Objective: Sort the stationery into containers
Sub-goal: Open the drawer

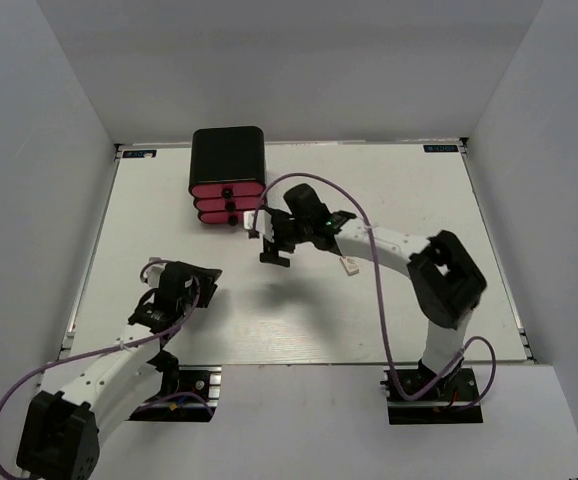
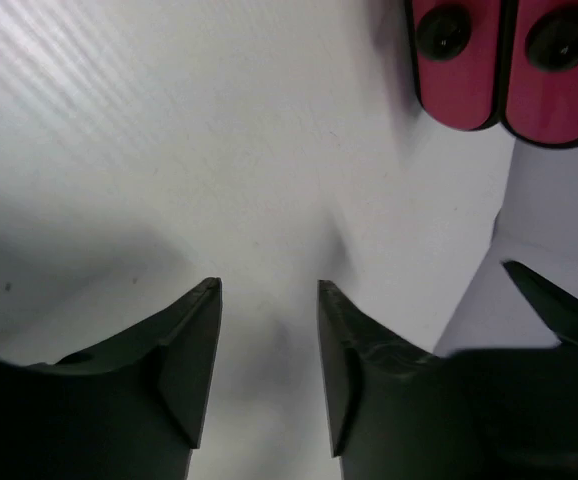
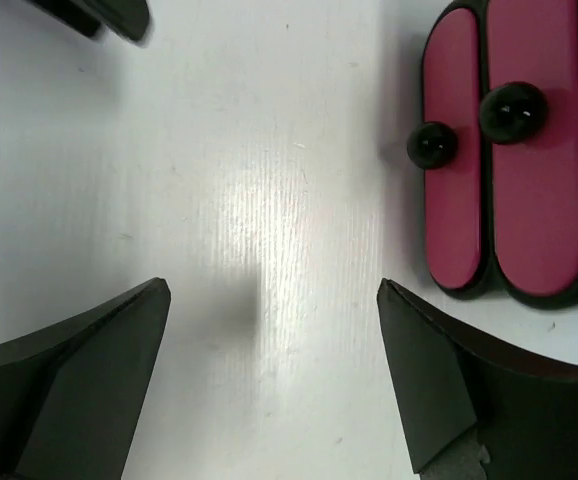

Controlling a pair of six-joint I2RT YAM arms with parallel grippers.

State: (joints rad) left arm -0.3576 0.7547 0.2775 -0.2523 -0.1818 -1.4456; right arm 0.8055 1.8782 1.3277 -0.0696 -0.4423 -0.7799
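Observation:
The containers are three stacked pink-red drawers with black round knobs, set in a rounded black box at the far middle-left of the table. The drawer fronts look shut. My right gripper hovers just right of and in front of them, open wide and empty. Three drawer fronts show at the right of its wrist view. My left gripper is open and empty over bare table at the near left. Drawer fronts show at the top right of its wrist view. No markers or pens are in view.
A small white piece shows beside the right forearm; it lies on the table. The white table has grey walls around it. Purple cables run along both arms.

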